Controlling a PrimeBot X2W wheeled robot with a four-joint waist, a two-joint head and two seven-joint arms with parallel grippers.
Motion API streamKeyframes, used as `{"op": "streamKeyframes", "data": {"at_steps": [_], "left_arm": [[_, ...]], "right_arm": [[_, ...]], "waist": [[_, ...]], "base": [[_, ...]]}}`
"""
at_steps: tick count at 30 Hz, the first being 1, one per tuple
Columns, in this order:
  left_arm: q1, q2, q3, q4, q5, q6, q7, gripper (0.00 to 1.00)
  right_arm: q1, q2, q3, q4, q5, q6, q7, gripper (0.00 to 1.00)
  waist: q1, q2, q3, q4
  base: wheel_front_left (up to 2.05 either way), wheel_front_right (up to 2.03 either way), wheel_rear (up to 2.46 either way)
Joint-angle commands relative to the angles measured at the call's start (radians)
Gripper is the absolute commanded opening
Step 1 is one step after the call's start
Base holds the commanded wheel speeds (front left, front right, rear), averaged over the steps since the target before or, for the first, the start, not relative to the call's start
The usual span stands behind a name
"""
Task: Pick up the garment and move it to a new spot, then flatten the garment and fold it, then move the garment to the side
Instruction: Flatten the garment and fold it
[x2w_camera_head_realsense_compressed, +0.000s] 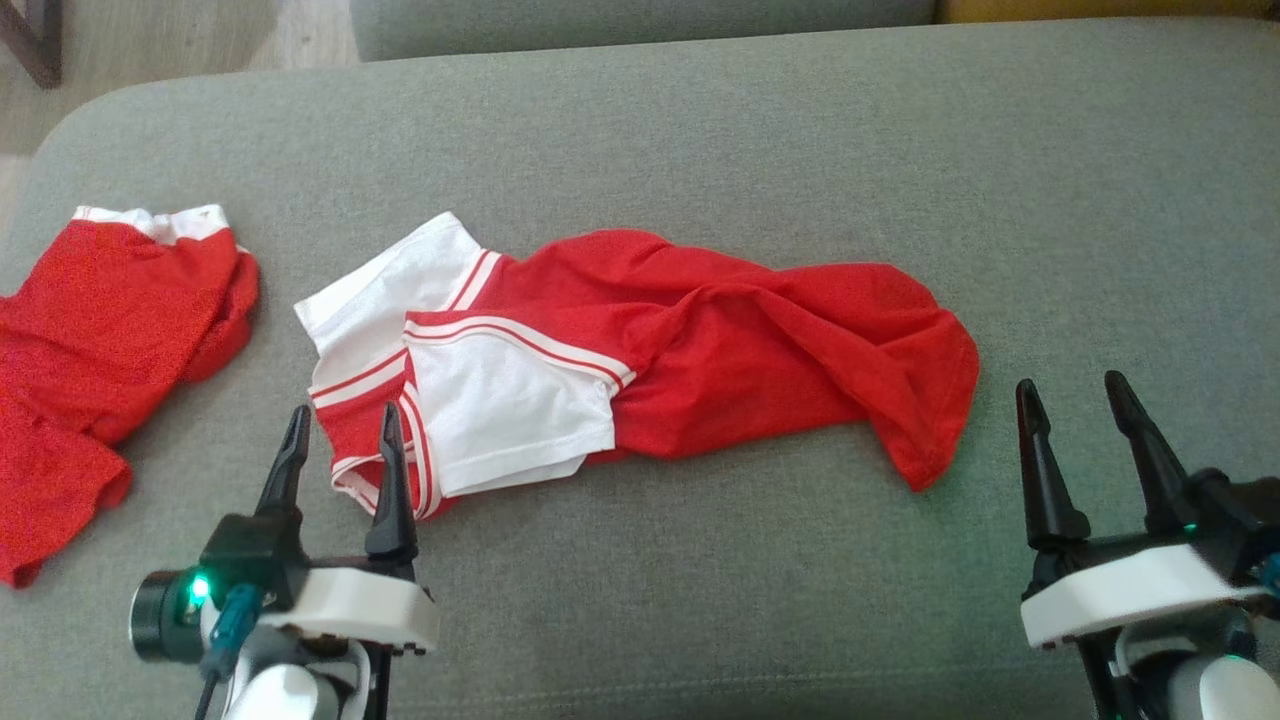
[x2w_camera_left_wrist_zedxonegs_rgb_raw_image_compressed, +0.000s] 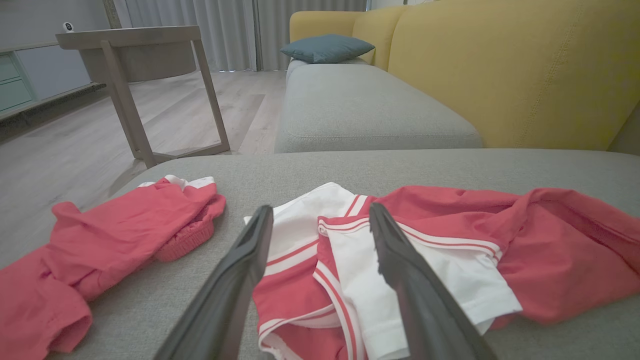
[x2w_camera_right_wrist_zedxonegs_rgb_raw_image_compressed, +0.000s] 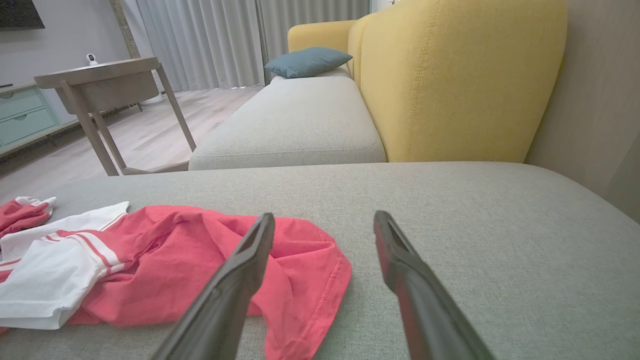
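The garment (x2w_camera_head_realsense_compressed: 700, 350) is a red shirt with white, red-striped sleeves, lying crumpled across the middle of the grey cushion (x2w_camera_head_realsense_compressed: 700, 150). Its white sleeves (x2w_camera_head_realsense_compressed: 500, 400) are at its left end, its red hem at the right. My left gripper (x2w_camera_head_realsense_compressed: 345, 425) stands open at the sleeve end, its right finger over the striped cuff and nothing held. The left wrist view shows the sleeves (x2w_camera_left_wrist_zedxonegs_rgb_raw_image_compressed: 360, 260) between and beyond the spread fingers (x2w_camera_left_wrist_zedxonegs_rgb_raw_image_compressed: 240, 280). My right gripper (x2w_camera_head_realsense_compressed: 1075, 395) is open just right of the hem (x2w_camera_head_realsense_compressed: 940, 430); in the right wrist view the red cloth (x2w_camera_right_wrist_zedxonegs_rgb_raw_image_compressed: 300, 270) lies to the left.
A second red garment (x2w_camera_head_realsense_compressed: 100, 340) with a white band lies at the cushion's left edge. Beyond the cushion are another grey seat (x2w_camera_left_wrist_zedxonegs_rgb_raw_image_compressed: 360, 105), a yellow backrest (x2w_camera_right_wrist_zedxonegs_rgb_raw_image_compressed: 450, 75) and a wooden side table (x2w_camera_left_wrist_zedxonegs_rgb_raw_image_compressed: 135, 60) on the floor.
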Motion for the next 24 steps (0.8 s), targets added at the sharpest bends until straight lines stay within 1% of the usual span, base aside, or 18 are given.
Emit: {"op": "streamKeyframes", "data": {"at_steps": [1, 11, 14, 16, 20, 21, 22, 24], "left_arm": [[-0.026, 0.020, 0.044, -0.033, 0.013, -0.003, -0.012, 1.00], [-0.028, 0.006, 0.050, -0.029, 0.016, -0.020, -0.012, 1.00], [-0.034, 0.007, 0.034, -0.016, 0.011, -0.039, -0.002, 1.00], [-0.041, 0.002, 0.016, -0.001, -0.014, -0.067, 0.042, 1.00], [-0.067, -0.004, -0.025, 0.029, -0.063, -0.116, 0.174, 1.00], [-0.075, -0.006, -0.033, 0.034, -0.073, -0.125, 0.202, 1.00], [-0.075, -0.006, -0.033, 0.034, -0.073, -0.125, 0.202, 1.00], [-0.093, -0.009, -0.043, 0.051, -0.099, -0.140, 0.264, 1.00]], "right_arm": [[-0.015, -0.005, 0.026, -0.042, 0.001, 0.008, 0.005, 1.00], [-0.028, -0.005, 0.025, -0.046, 0.004, 0.008, 0.005, 1.00], [-0.029, -0.005, 0.023, -0.043, 0.006, 0.008, 0.003, 1.00], [-0.030, -0.005, 0.023, -0.042, 0.008, 0.008, 0.002, 1.00], [-0.035, -0.005, 0.026, -0.044, 0.009, 0.008, 0.003, 1.00], [-0.037, -0.005, 0.028, -0.044, 0.009, 0.008, 0.003, 1.00], [-0.037, -0.005, 0.028, -0.044, 0.009, 0.008, 0.003, 1.00], [-0.042, -0.005, 0.032, -0.044, 0.009, 0.008, 0.001, 1.00]], "waist": [[0.0000, -0.0001, -0.001, 0.000], [0.0000, -0.0001, 0.009, 0.001], [0.0000, -0.0001, 0.012, 0.001], [0.0000, -0.0001, 0.014, 0.001], [0.0000, -0.0001, 0.028, -0.001], [0.0000, -0.0001, 0.032, -0.002], [0.0000, -0.0001, 0.032, -0.002], [0.0000, -0.0001, 0.046, -0.007]], "base": [[0.00, 0.00, 0.00], [0.00, 0.00, 0.00], [0.00, 0.00, 0.00], [0.00, 0.00, 0.00], [0.00, 0.00, 0.00], [0.00, 0.00, 0.00], [0.00, 0.00, 0.00], [0.00, 0.00, 0.00]]}}
